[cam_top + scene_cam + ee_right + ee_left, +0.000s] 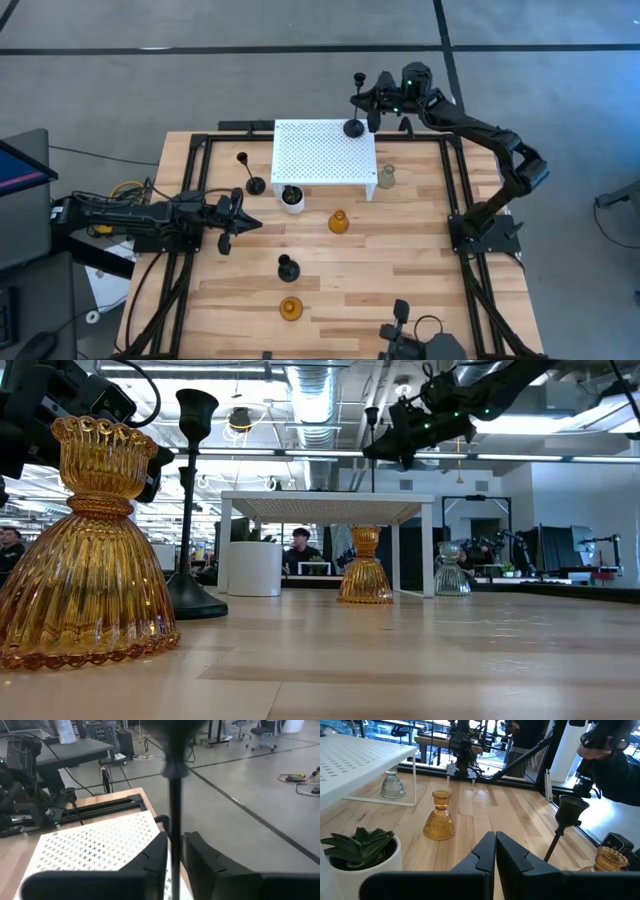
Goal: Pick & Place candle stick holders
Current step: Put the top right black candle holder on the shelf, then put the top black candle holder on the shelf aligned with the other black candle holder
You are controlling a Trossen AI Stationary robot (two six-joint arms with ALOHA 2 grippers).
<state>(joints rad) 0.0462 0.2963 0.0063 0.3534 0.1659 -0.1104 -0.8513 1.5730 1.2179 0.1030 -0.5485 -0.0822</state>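
Observation:
A tall black candle stick holder stands with its round base [353, 128] on the white perforated shelf [318, 158], near its far right corner. My right gripper [372, 103] is level at its thin stem [175, 805]. The fingers are a little apart on either side of the stem, with thin gaps showing. On the table are two more tall black holders [256, 185], two amber glass holders [339, 222] [291, 309] and a clear glass one [386, 177]. My left gripper [250, 222] waits shut at the left.
A small white pot with a green plant [292, 197] stands at the shelf's near left leg. Black frame rails [190, 170] run along the table's left, right and far edges. Bare wood lies between the shelf and the near edge, around the holders.

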